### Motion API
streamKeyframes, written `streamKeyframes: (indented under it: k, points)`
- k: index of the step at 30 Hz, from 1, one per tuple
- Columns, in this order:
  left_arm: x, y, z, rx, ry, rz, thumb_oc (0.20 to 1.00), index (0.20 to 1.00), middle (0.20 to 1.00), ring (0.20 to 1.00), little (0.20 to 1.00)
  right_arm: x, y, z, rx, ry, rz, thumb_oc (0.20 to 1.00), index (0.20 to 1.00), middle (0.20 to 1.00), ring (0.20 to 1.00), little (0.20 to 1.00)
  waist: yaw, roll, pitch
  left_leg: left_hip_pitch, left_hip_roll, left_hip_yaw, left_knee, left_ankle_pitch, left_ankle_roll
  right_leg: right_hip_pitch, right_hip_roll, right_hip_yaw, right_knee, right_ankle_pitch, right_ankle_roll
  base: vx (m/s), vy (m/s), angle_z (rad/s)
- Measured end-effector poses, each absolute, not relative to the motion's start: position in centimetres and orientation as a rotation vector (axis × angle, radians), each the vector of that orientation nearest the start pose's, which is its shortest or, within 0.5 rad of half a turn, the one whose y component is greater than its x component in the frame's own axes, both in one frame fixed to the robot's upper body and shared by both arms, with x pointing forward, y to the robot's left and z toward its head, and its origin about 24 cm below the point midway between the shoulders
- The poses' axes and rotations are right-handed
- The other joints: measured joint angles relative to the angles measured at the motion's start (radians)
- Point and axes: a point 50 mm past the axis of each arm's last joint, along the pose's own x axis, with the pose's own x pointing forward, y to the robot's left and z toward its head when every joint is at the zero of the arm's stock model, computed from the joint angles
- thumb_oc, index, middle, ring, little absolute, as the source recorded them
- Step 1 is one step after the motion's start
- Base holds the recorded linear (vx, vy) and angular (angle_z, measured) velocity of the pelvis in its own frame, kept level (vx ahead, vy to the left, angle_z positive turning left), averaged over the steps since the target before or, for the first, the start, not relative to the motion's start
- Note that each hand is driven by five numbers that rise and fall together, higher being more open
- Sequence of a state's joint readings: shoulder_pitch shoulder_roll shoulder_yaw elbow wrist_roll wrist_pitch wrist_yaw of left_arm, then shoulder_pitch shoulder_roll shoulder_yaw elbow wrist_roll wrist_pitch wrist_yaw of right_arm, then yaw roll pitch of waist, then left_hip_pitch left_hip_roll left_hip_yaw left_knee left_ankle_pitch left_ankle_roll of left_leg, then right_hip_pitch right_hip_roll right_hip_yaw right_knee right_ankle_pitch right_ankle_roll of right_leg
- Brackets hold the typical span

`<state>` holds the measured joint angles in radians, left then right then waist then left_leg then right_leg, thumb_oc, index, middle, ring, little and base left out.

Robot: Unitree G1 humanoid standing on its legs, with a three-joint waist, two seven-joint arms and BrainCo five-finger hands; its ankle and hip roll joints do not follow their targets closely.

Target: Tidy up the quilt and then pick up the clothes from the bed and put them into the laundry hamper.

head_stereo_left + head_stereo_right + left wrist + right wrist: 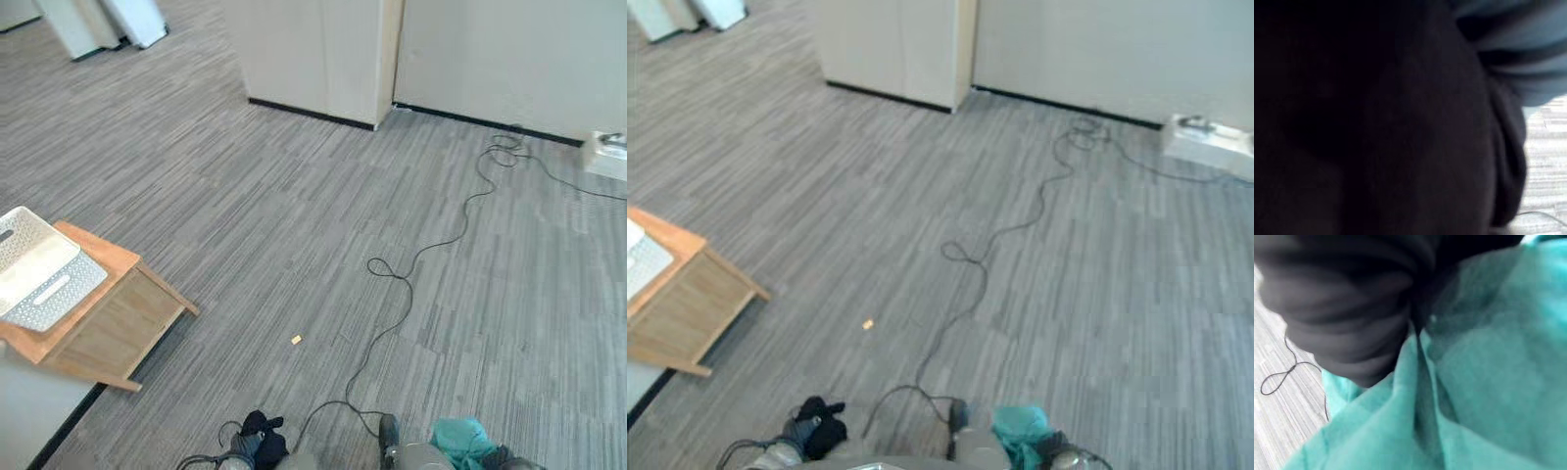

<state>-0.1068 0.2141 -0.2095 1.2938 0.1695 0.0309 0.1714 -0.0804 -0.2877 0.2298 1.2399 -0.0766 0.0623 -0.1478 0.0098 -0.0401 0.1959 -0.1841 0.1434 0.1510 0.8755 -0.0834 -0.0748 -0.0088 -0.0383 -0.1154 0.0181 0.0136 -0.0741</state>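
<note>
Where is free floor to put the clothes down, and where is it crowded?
Free: the carpet between the wooden stand and the floor cable, apart from a small yellow scrap, and right of the cable. Crowded: the stand's top, taken by the white basket.

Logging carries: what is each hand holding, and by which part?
Left side carries black cloth, right side teal cloth with dark cloth. Fingers are hidden, so the hold points cannot be told.

floor: grey carpet | wooden stand | yellow scrap
</note>
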Motion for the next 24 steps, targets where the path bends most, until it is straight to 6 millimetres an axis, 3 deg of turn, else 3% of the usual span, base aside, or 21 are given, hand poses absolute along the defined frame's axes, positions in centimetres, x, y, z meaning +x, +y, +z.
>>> streamKeyframes:
  k: [1, 2, 3, 4, 5, 6, 8, 9, 10, 11, 12, 13, 14, 15, 17, 18, 19, 20, 21, 23, 24]
  points:
    - [12.3, 23.6, -15.3, 0.609, 1.166, 0.020, 0.200, 0.200, 0.200, 0.200, 0.200, 12.1, -25.0, -15.0, -0.580, 1.196, -0.050, 0.200, 0.200, 0.200, 0.200, 0.200, 0.021, -0.023, 0.018, -0.039, 0.022, 0.070, -0.036, 0.004, -0.005, 0.050, -0.012, -0.018, -0.032, 0.013, 0.014, 0.32, -0.049, 0.46]
    - [13.0, 23.7, -15.1, 0.614, 1.146, 0.025, 0.200, 0.200, 0.200, 0.200, 0.200, 11.9, -25.6, -14.9, -0.600, 1.206, -0.051, 0.200, 0.200, 0.200, 0.200, 0.200, 0.014, -0.034, 0.023, -0.052, 0.023, 0.093, -0.074, 0.008, -0.002, 0.083, -0.016, -0.037, -0.054, 0.013, 0.016, 0.50, 0.020, 0.44]
    - [13.1, 23.7, -15.0, 0.613, 1.135, 0.024, 0.200, 0.200, 0.200, 0.200, 0.200, 12.3, -26.0, -14.7, -0.619, 1.203, -0.047, 0.200, 0.200, 0.200, 0.200, 0.200, 0.021, -0.031, 0.027, -0.080, 0.022, 0.132, -0.161, 0.014, 0.003, 0.146, -0.017, -0.071, -0.099, 0.004, 0.030, 0.59, 0.053, 0.45]
    - [13.0, 23.4, -15.1, 0.604, 1.130, 0.017, 0.200, 0.200, 0.200, 0.200, 0.200, 13.1, -26.2, -14.4, -0.624, 1.185, -0.051, 0.200, 0.200, 0.200, 0.200, 0.200, 0.037, -0.017, 0.031, -0.096, 0.018, 0.182, -0.258, 0.019, 0.012, 0.184, -0.015, -0.100, -0.103, -0.034, 0.072, 0.73, 0.075, 0.70]
    - [12.9, 23.0, -15.2, 0.591, 1.127, 0.004, 0.200, 0.200, 0.200, 0.200, 0.200, 13.0, -26.6, -14.3, -0.625, 1.190, -0.061, 0.200, 0.200, 0.200, 0.200, 0.200, 0.036, -0.008, 0.030, -0.077, 0.012, 0.278, -0.443, 0.041, 0.011, 0.230, -0.012, -0.151, -0.101, -0.061, 0.104, 0.55, 0.075, 0.70]
    - [13.0, 22.9, -15.2, 0.586, 1.123, 0.000, 0.200, 0.200, 0.200, 0.200, 0.200, 12.7, -26.7, -14.3, -0.623, 1.198, -0.064, 0.200, 0.200, 0.200, 0.200, 0.200, 0.024, -0.004, 0.030, -0.069, 0.009, 0.323, -0.497, 0.055, 0.008, 0.246, -0.008, -0.174, -0.100, -0.076, 0.115, 0.47, 0.085, 0.98]
    - [12.6, 22.6, -15.4, 0.576, 1.138, -0.007, 0.200, 0.200, 0.200, 0.200, 0.200, 11.9, -27.0, -14.5, -0.608, 1.219, -0.083, 0.200, 0.200, 0.200, 0.200, 0.200, 0.014, 0.013, -0.001, -0.052, 0.005, 0.544, -0.664, 0.085, 0.052, 0.295, 0.009, -0.278, -0.099, -0.131, 0.192, 0.51, 0.134, 1.00]
    - [12.1, 22.6, -15.6, 0.568, 1.161, -0.003, 0.200, 0.200, 0.200, 0.200, 0.200, 11.5, -26.9, -14.7, -0.600, 1.229, -0.083, 0.200, 0.200, 0.200, 0.200, 0.200, 0.012, 0.008, -0.014, -0.040, -0.010, 0.599, -0.683, 0.097, 0.108, 0.318, 0.011, -0.302, -0.097, -0.151, 0.221, 0.36, 0.137, 0.79]
    - [11.5, 22.8, -15.7, 0.569, 1.188, -0.003, 0.200, 0.200, 0.200, 0.200, 0.200, 10.9, -26.8, -14.8, -0.594, 1.243, -0.081, 0.200, 0.200, 0.200, 0.200, 0.200, 0.014, -0.006, -0.027, -0.024, -0.031, 0.613, -0.670, 0.089, 0.139, 0.338, 0.007, -0.314, -0.094, -0.166, 0.246, 0.54, 0.230, 0.87]
    - [9.9, 22.3, -16.3, 0.556, 1.257, -0.016, 0.200, 0.200, 0.200, 0.200, 0.200, 9.2, -27.3, -15.1, -0.594, 1.285, -0.088, 0.200, 0.200, 0.200, 0.200, 0.200, 0.004, 0.017, -0.062, 0.022, -0.065, 0.599, -0.691, 0.069, 0.231, 0.353, 0.023, -0.329, -0.017, -0.188, 0.275, 0.52, 0.250, 1.36]
    - [9.0, 22.3, -16.6, 0.556, 1.295, -0.025, 0.200, 0.200, 0.200, 0.200, 0.200, 7.7, -26.8, -15.6, -0.573, 1.321, -0.084, 0.200, 0.200, 0.200, 0.200, 0.200, -0.012, 0.006, -0.088, 0.082, -0.132, 0.545, -0.795, 0.067, 0.314, 0.331, 0.003, -0.336, 0.128, -0.193, 0.291, 0.67, 0.274, 1.62]
    - [9.6, 22.3, -16.4, 0.574, 1.281, -0.042, 0.200, 0.200, 0.200, 0.200, 0.200, 7.1, -26.3, -15.8, -0.553, 1.340, -0.075, 0.200, 0.200, 0.200, 0.200, 0.200, -0.024, 0.008, -0.095, 0.123, -0.142, 0.474, -0.856, 0.088, 0.342, 0.255, -0.043, -0.330, 0.353, -0.209, 0.284, 0.51, 0.166, 1.70]
    - [9.8, 22.9, -16.2, 0.598, 1.272, -0.043, 0.200, 0.200, 0.200, 0.200, 0.200, 7.0, -25.5, -16.1, -0.538, 1.337, -0.062, 0.200, 0.200, 0.200, 0.200, 0.200, -0.037, -0.010, -0.089, 0.156, -0.166, 0.407, -0.881, 0.088, 0.328, 0.160, -0.075, -0.276, 0.606, -0.210, 0.283, 0.48, 0.104, 1.59]
    - [10.0, 23.3, -16.1, 0.605, 1.273, -0.033, 0.200, 0.200, 0.200, 0.200, 0.200, 7.2, -25.0, -16.2, -0.527, 1.326, -0.053, 0.200, 0.200, 0.200, 0.200, 0.200, -0.046, -0.026, -0.083, 0.189, -0.189, 0.348, -0.903, 0.075, 0.332, 0.091, -0.089, -0.220, 0.726, -0.212, 0.282, 0.54, 0.073, 1.49]
    - [10.5, 23.6, -15.9, 0.615, 1.257, -0.029, 0.200, 0.200, 0.200, 0.200, 0.200, 7.5, -24.7, -16.2, -0.526, 1.318, -0.053, 0.200, 0.200, 0.200, 0.200, 0.200, -0.050, -0.042, -0.082, 0.234, -0.206, 0.301, -0.931, 0.087, 0.312, -0.024, -0.115, -0.150, 0.838, -0.222, 0.264, 0.36, -0.053, 1.26]
    - [11.5, 23.3, -15.7, 0.631, 1.223, -0.043, 0.200, 0.200, 0.200, 0.200, 0.200, 8.1, -24.8, -16.1, -0.536, 1.297, -0.066, 0.200, 0.200, 0.200, 0.200, 0.200, -0.049, -0.024, -0.069, 0.266, -0.195, 0.239, -0.943, 0.078, 0.294, -0.136, -0.112, -0.094, 0.865, -0.234, 0.242, 0.38, -0.138, 1.24]
    - [11.5, 23.3, -15.7, 0.630, 1.217, -0.044, 0.200, 0.200, 0.200, 0.200, 0.200, 8.6, -24.8, -15.9, -0.537, 1.281, -0.073, 0.200, 0.200, 0.200, 0.200, 0.200, -0.042, -0.010, -0.061, 0.282, -0.186, 0.205, -0.949, 0.078, 0.294, -0.175, -0.106, -0.077, 0.849, -0.237, 0.236, 0.61, -0.163, 1.51]
    - [13.1, 22.6, -15.3, 0.644, 1.168, -0.060, 0.200, 0.200, 0.200, 0.200, 0.200, 9.0, -25.1, -15.7, -0.537, 1.256, -0.090, 0.200, 0.200, 0.200, 0.200, 0.200, -0.041, 0.026, -0.037, 0.306, -0.156, 0.108, -0.956, 0.057, 0.275, -0.223, -0.073, -0.054, 0.750, -0.245, 0.216, 0.56, -0.196, 1.75]
    - [13.6, 22.4, -15.2, 0.648, 1.148, -0.061, 0.200, 0.200, 0.200, 0.200, 0.200, 9.3, -25.1, -15.6, -0.540, 1.243, -0.097, 0.200, 0.200, 0.200, 0.200, 0.200, -0.059, 0.040, -0.027, 0.319, -0.137, 0.062, -0.956, 0.062, 0.265, -0.237, -0.068, -0.036, 0.620, -0.242, 0.214, 0.63, -0.248, 2.15]
    - [14.2, 22.5, -15.0, 0.661, 1.124, -0.056, 0.200, 0.200, 0.200, 0.200, 0.200, 9.3, -25.1, -15.6, -0.541, 1.240, -0.098, 0.200, 0.200, 0.200, 0.200, 0.200, -0.055, 0.035, -0.026, 0.346, -0.131, -0.005, -0.956, 0.035, 0.231, -0.259, -0.092, 0.023, 0.305, -0.196, 0.230, 0.55, -0.236, 1.71]
    - [13.7, 22.7, -15.1, 0.675, 1.137, -0.058, 0.200, 0.200, 0.200, 0.200, 0.200, 9.4, -25.0, -15.6, -0.536, 1.230, -0.098, 0.200, 0.200, 0.200, 0.200, 0.200, -0.039, 0.023, -0.024, 0.364, -0.132, -0.052, -0.958, -0.007, 0.212, -0.262, -0.110, 0.066, 0.135, -0.138, 0.245, 0.62, -0.297, 1.14]
